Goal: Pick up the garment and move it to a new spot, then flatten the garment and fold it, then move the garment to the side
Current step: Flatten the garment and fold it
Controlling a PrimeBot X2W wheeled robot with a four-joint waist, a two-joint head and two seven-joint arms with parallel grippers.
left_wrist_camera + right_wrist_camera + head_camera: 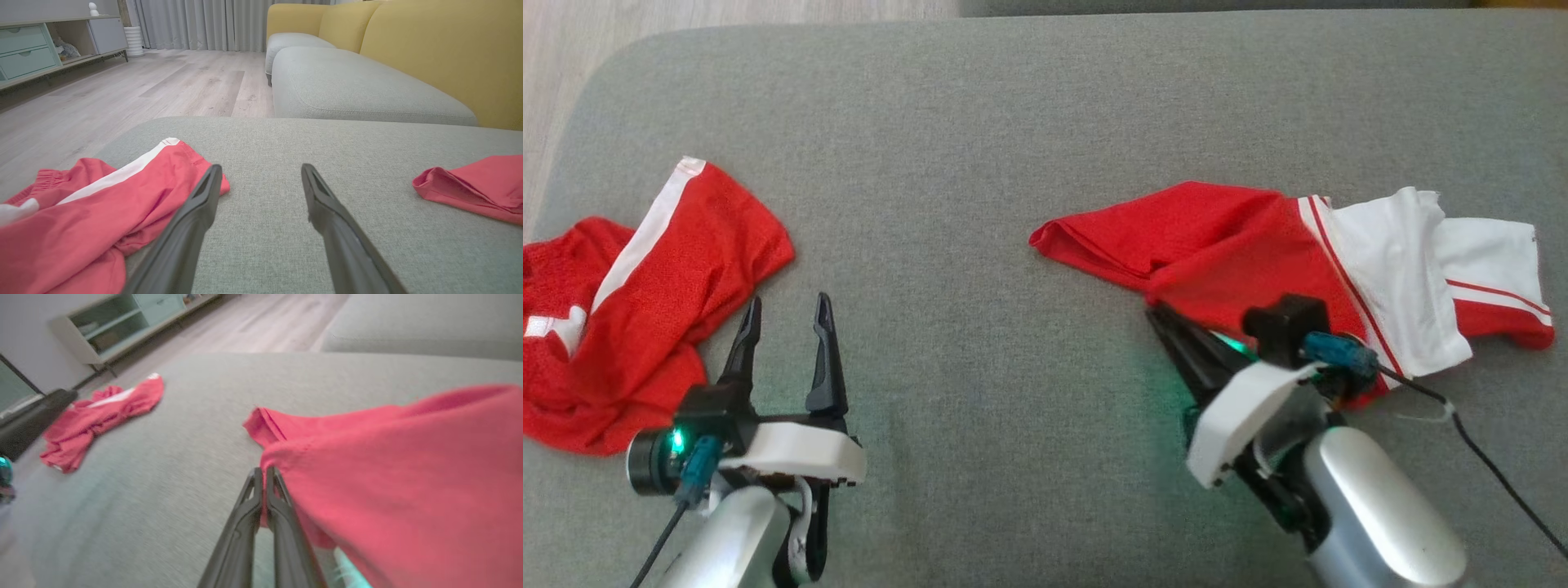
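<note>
Red garment [1217, 237] pinched by right gripper [263, 472], left gripper [788, 304] spread — empty

The left gripper [788, 300] sits at the lower left, its two dark fingers spread wide and pointing forward from a pale forearm [727, 531]. The right gripper [1158, 314] angles up and left from its silver forearm [1388, 506]. Its fingers [282, 506] are pressed together, apparently nipping the edge of the red garment [388, 477], though that wrist view is blurred.
</note>
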